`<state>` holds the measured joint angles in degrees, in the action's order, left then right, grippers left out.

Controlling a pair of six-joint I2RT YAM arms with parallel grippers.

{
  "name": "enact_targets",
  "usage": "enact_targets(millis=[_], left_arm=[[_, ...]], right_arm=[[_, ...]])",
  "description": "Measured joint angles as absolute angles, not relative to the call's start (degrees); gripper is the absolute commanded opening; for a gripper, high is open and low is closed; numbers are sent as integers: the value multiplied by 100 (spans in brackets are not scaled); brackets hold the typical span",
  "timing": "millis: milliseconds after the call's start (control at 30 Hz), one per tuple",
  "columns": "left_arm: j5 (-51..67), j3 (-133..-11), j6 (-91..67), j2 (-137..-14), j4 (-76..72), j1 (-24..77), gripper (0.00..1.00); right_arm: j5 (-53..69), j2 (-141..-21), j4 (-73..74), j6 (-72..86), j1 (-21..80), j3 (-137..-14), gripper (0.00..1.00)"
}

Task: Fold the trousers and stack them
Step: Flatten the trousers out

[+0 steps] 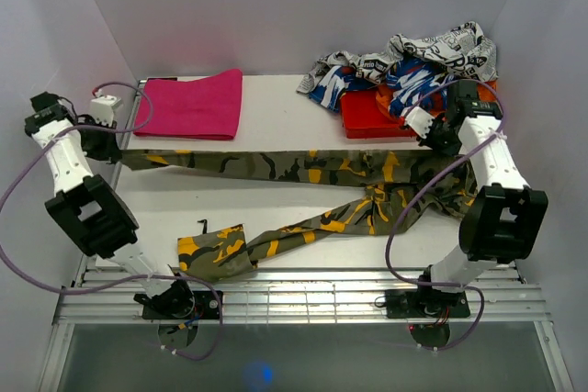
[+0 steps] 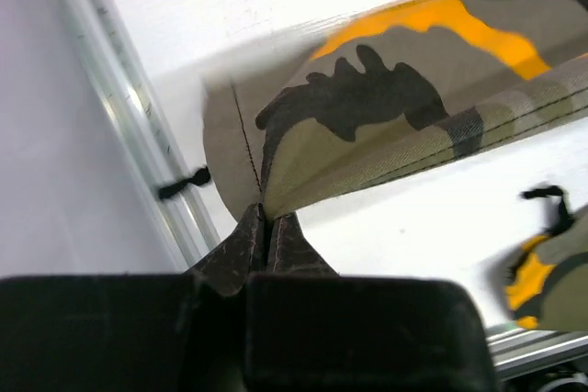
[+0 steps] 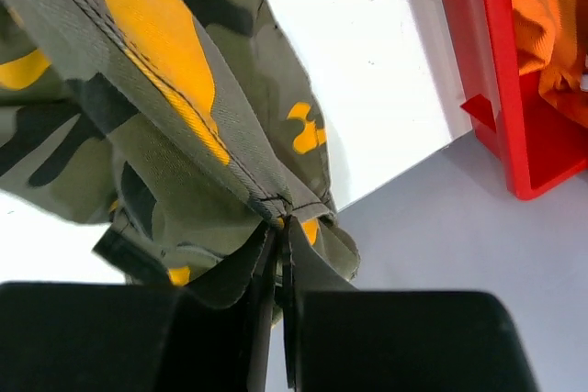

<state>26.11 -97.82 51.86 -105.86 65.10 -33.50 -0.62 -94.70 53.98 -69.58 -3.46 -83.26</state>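
White surface (image 1: 276,98) carries the trousers (image 1: 303,169), one leg stretched from left edge to right; left gripper (image 2: 265,218) and right gripper (image 3: 280,222) each pinch an end. Limp, light cloth, probably best held by its seams

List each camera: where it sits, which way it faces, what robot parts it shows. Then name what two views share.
Top external: above and behind, facing down at the table; left arm and right arm show, bases at the bottom.
Left wrist: on the left arm, facing along the left gripper, shut on the trousers.
Right wrist: on the right arm, facing along the right gripper, shut on the trousers; red container beyond.
Shared: top external and right wrist both show the red container.
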Motion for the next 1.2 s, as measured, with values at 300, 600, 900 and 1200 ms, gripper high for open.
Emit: enact_targets(millis=[300, 600, 900, 1200], left_arm=[[2963, -8521, 4755, -7933, 6639, -4182, 0], [2825, -8678, 4145, -8119, 6272, -4106, 0], [1776, -10530, 3164, -11430, 5723, -2886, 0], [661, -13115, 2738, -13465, 5360, -2300, 81]], right_arm=[[309, -7404, 5433, -7177, -827, -7183, 8], [436, -7172, 5120, -7360, -797, -6543, 8], [8, -10479, 4788, -7190, -38, -8973, 10], [-1031, -11721, 4797, -6720, 405, -10888, 97]])
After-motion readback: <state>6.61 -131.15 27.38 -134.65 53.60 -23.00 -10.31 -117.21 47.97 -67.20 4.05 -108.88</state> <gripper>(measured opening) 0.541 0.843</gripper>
